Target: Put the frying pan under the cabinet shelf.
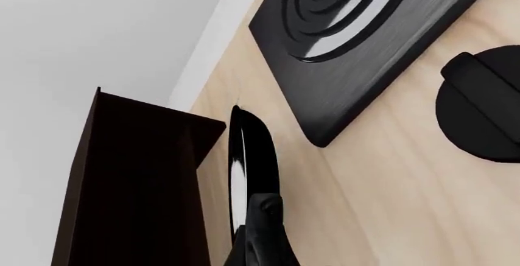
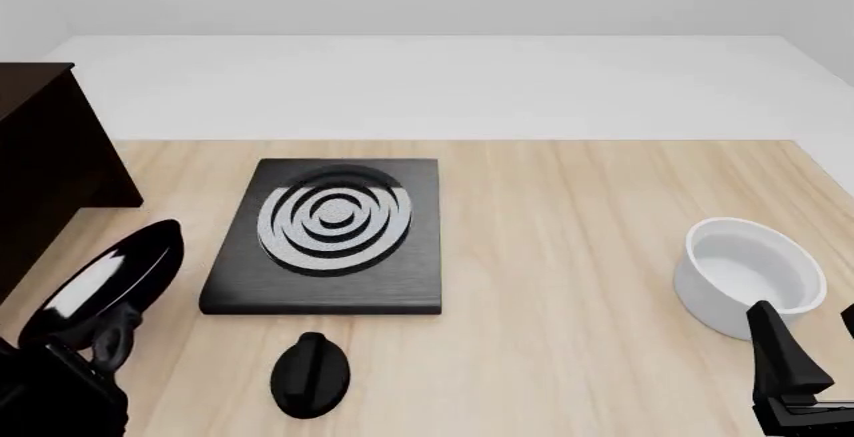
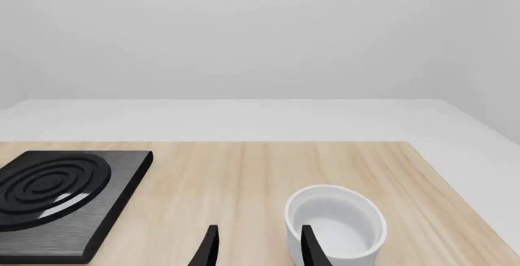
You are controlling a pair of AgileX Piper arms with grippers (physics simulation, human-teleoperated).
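Pan (image 2: 107,279) held off the worktop (image 2: 574,257) at about 8 o'clock in the front view, tilted steeply so its glossy inside faces up and toward the camera; probably carried by its handle, hence the edge-on look in the left wrist view (image 1: 248,162). Left tool (image 2: 114,342) clamped on the pan's handle end, judging by the dark finger (image 1: 264,217) pressed against it. Cabinet (image 2: 47,172) standing at 9 o'clock, just beside the pan, its open underside facing the worktop; pan seemingly kept tilted and low to slip in beneath the shelf. Not yet under it. Stove plate (image 2: 334,237) lying flat near centre, well clear of the path; knob (image 2: 310,375) at 6 o'clock. White pot (image 2: 747,272) at 4 o'clock. Right tool (image 3: 256,248) parked beside the pot, fingers spread, holding nothing.
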